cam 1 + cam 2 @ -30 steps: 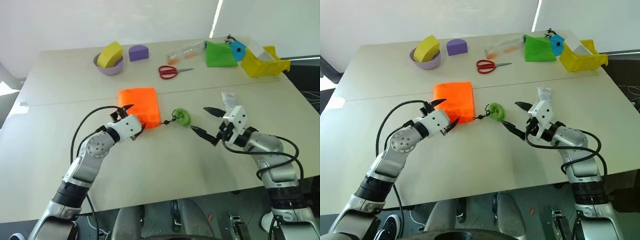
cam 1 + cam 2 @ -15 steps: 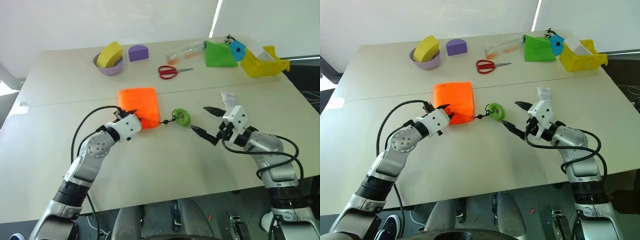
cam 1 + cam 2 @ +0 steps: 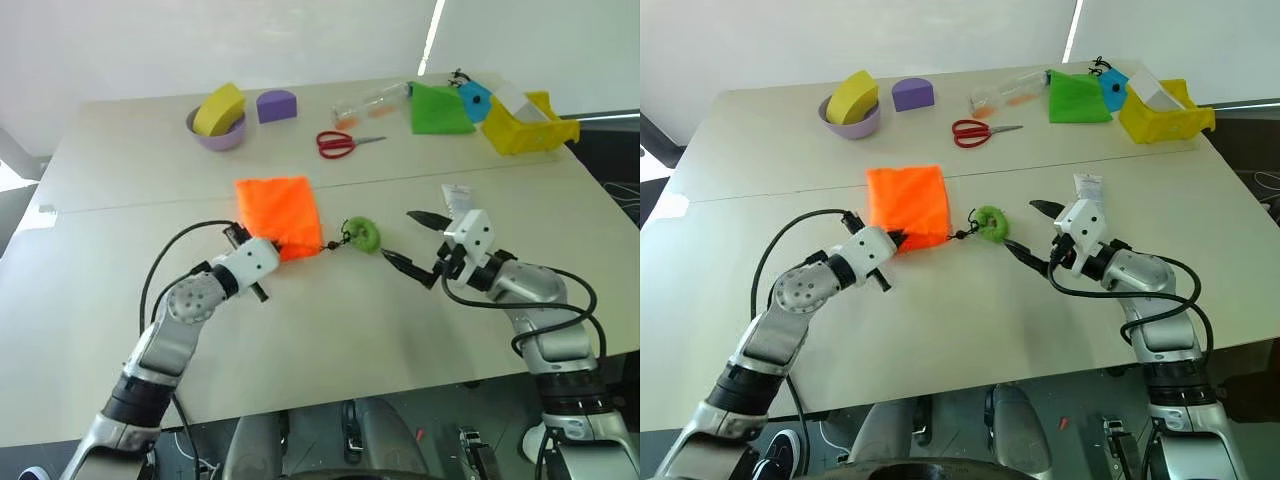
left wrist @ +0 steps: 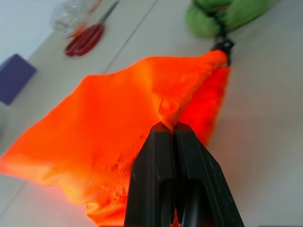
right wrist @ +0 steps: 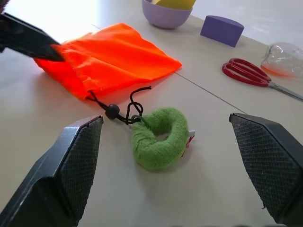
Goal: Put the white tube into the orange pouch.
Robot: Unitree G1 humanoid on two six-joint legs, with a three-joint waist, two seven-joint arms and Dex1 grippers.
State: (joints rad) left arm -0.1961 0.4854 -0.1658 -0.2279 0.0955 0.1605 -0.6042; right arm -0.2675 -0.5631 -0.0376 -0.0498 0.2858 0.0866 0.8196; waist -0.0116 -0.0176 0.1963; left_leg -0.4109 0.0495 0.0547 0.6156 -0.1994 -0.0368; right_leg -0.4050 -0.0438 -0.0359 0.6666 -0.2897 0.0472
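Your left gripper (image 4: pixel 171 126) has its black fingers pinched shut on a fold of the neon-orange soft fabric drawstring pouch (image 3: pixel 278 214), likely to lift its mouth; your right gripper (image 3: pixel 420 245) hangs wide open and empty near the green ring toggle (image 3: pixel 362 235), while the small white plastic squeeze tube (image 3: pixel 456 200) lies on the table just beyond it, ungrasped.

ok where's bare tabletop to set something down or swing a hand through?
Free: the near strip in front of both grippers, and the left side, left of the orange pouch below the purple bowl. Crowded: the far edge, from scissors to yellow bin.
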